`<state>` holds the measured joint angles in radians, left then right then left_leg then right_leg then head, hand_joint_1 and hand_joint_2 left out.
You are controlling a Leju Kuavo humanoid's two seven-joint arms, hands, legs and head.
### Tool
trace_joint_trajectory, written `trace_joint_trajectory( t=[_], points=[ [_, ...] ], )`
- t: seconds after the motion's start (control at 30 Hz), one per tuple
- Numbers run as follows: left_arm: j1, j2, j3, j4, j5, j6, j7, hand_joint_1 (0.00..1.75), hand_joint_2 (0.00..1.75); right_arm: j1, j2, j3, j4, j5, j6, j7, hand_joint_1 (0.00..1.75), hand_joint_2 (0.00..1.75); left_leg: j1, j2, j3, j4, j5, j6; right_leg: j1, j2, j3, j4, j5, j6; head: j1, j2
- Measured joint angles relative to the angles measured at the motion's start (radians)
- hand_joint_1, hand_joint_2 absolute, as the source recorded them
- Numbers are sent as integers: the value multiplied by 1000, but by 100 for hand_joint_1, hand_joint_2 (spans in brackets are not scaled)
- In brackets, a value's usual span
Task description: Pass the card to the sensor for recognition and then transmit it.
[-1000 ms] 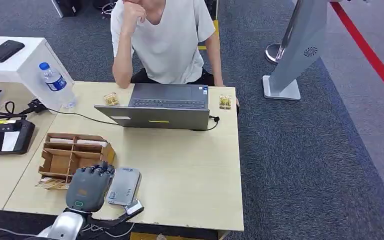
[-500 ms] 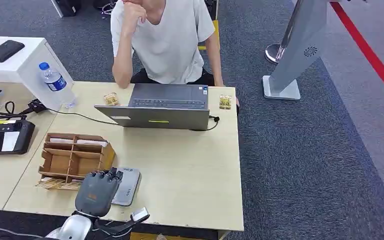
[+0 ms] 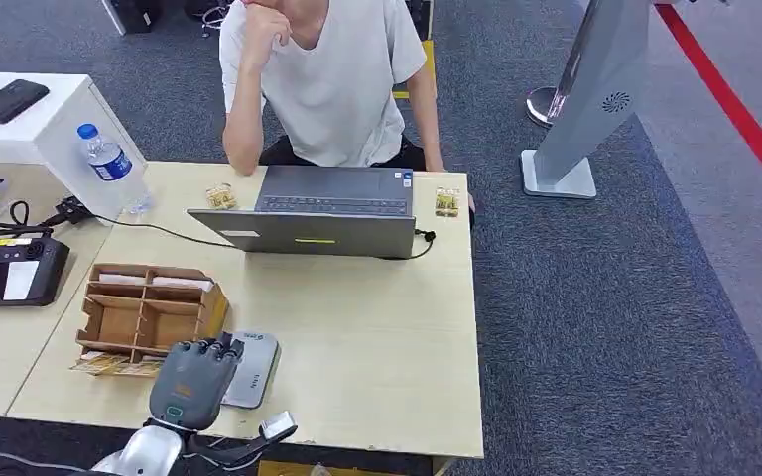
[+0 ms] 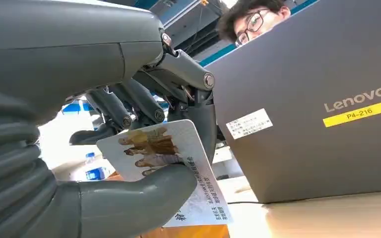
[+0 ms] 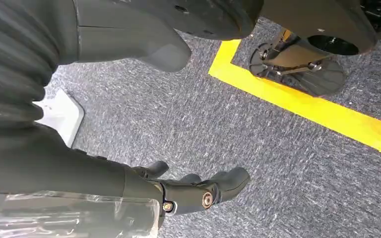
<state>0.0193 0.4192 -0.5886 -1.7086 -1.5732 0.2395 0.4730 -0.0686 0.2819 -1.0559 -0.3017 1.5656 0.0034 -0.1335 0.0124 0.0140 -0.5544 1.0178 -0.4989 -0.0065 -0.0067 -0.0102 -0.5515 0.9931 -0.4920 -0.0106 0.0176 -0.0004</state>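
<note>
The left hand (image 3: 194, 380) hovered over the near edge of the wooden table (image 3: 387, 347), just above the grey card reader (image 3: 250, 367), which lay flat beside a cardboard box (image 3: 145, 315) with open compartments. In the left wrist view the left hand (image 4: 129, 124) held the card (image 4: 166, 171), pinched between the thick thumb underneath and the darker fingers (image 4: 144, 101) on top; the card was white with a printed picture of figures and lines of text, and it tilted out towards the laptop. From the head view the card itself was hidden under the hand. The laptop (image 3: 317, 211) stood open farther back on the table, its grey lid (image 4: 317, 99) carrying a white sticker and a yellow label. Behind it sat a person (image 3: 322, 79) in a white shirt, one elbow on the table. A water bottle (image 3: 111, 164) stood at the far left corner, and a black controller (image 3: 10, 270) lay on the neighbouring table. The right hand (image 5: 198, 191) hung over grey carpet (image 5: 278, 148) near a yellow floor line, fingers loosely curled and apart, holding nothing.
</note>
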Motion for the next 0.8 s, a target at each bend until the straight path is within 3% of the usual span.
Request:
trace_joint_trajectory(
  t=[0.23, 0.27, 0.33, 0.37, 0.4, 0.57, 0.8],
  points=[
    [0, 0, -2, 0, 0, -17, -4, 175, 175, 0, 0, 0, 0, -1, -1, 0, 0, 175, 0, 0, 0, 0, 0, 0, 0, 0, 0, 0, 0, 0, 0, 0],
    [1, -6, -2, 3, 0, -65, -17, 175, 175, 0, 0, 0, 0, -4, -2, 1, 0, 175, 0, 0, 0, 0, 0, 0, 0, 0, 0, 0, 0, 0, 0, 0],
    [6, -38, -1, 27, 2, -267, -32, 175, 175, 0, 0, 0, -1, -6, -2, 2, 0, 175, -1, 0, 0, 0, 0, 0, 0, 0, 0, 0, 0, 0, 0, 0],
    [7, -53, -1, 43, 1, -327, -30, 175, 175, 0, 0, -1, -3, -7, 2, 4, 0, 175, -1, 0, 0, 0, 0, 0, 0, 0, 0, 0, 0, 0, 0, 0],
    [6, -70, -1, 58, 0, -346, -23, 175, 175, 0, 0, -2, -7, -6, 5, 4, 0, 175, 0, -1, 0, 0, 0, 0, 0, -1, 0, 0, 0, 0, 0, 0],
    [-3, -108, -1, 90, 0, -380, -21, 175, 175, 0, 0, -6, -16, -6, 11, 4, 0, 175, -1, -1, 1, 0, 0, 0, -1, -1, 1, 0, 0, 0, 0, 0],
    [-9, -126, -1, 97, 0, -398, -21, 175, 175, 0, 0, -7, -22, -6, 12, 4, 0, 175, 0, -1, 2, 0, 0, 0, -1, -1, 3, 0, 0, 0, 0, 0]
  ],
)
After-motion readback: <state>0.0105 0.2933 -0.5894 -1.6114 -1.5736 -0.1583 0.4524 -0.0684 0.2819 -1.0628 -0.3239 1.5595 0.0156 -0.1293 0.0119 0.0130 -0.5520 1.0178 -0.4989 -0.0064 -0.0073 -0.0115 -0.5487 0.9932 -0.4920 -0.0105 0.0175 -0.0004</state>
